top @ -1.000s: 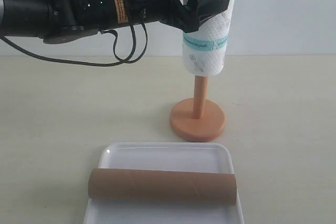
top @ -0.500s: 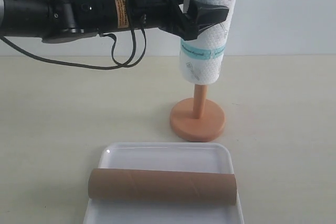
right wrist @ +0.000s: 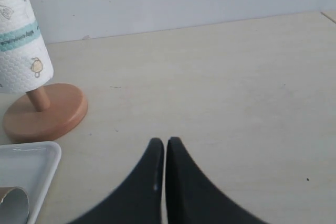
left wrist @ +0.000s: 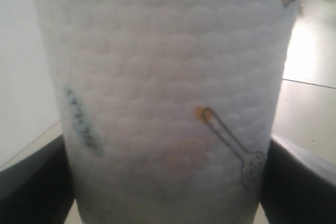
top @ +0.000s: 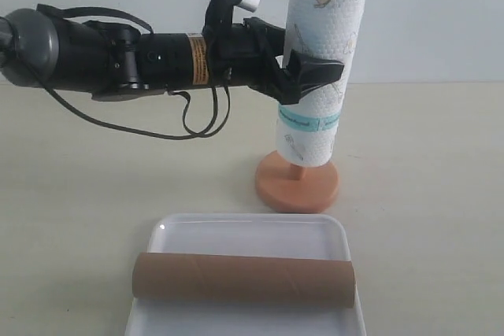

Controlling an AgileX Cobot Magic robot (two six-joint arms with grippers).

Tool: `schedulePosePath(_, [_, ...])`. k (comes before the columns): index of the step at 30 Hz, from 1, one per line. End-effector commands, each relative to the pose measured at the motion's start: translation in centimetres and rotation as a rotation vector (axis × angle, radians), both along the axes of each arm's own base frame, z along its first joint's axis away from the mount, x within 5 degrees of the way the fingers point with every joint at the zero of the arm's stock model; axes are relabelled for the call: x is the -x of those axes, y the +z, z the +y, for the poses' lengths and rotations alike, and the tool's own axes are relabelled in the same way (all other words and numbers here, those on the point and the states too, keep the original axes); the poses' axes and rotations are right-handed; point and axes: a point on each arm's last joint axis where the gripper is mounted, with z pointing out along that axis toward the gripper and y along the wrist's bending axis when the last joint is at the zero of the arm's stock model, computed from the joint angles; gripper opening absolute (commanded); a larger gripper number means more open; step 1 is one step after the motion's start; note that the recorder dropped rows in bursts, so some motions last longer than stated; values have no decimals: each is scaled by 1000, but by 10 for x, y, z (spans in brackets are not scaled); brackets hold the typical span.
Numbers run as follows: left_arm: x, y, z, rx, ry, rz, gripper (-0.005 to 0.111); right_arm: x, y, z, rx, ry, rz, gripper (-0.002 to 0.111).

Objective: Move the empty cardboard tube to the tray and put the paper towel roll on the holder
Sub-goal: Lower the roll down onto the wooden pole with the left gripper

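- The left gripper [top: 316, 76] is clamping the paper towel roll [top: 324, 29] at about mid-height. One black finger is lying across the near face and the other is reaching round the far side, so the jaws are standing wide around the roll's girth.
- In the left wrist view the roll is filling the space between the two fingers [left wrist: 302, 182], touching both.
- The roll is standing nearly upright, its long axis leaning slightly with the top towards the right of the exterior view and the open core facing up.
- Its lower end is hanging just above the round base of the holder [top: 298, 188], and only a short piece of the post is showing beneath it.
- The roll is carrying small kitchen drawings and a teal band whose writing is too small to read. The same goes for the yellow label on the arm.
- The empty cardboard tube [top: 244, 279] is lying flat in the tray [top: 244, 227], its long axis running left to right and spanning nearly the whole tray.
- The right gripper [right wrist: 165, 145] is hovering over the bare table [right wrist: 236, 77], fingers pressed together and holding nothing.
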Motion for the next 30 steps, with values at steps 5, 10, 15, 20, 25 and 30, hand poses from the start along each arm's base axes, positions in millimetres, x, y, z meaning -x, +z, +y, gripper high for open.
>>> schedulePosePath(5, [-1,-10,-5,33,-23,33,4,0,1,0,7,-3,-8,1])
schedulePosePath(10, [-2,-15,-5,20,-15,42,4,0,1,0,7,-3,-8,1])
schedulePosePath(15, [-2,-19,-4,4,-8,50,4,0,1,0,7,-3,-8,1])
schedulePosePath(20, [0,-26,-1,-13,3,70,4,0,1,0,7,-3,-8,1])
schedulePosePath(25, [0,-28,0,-16,8,81,4,0,1,0,7,-3,-8,1])
schedulePosePath(30, [-1,-28,0,-19,24,93,4,0,1,0,7,-3,-8,1])
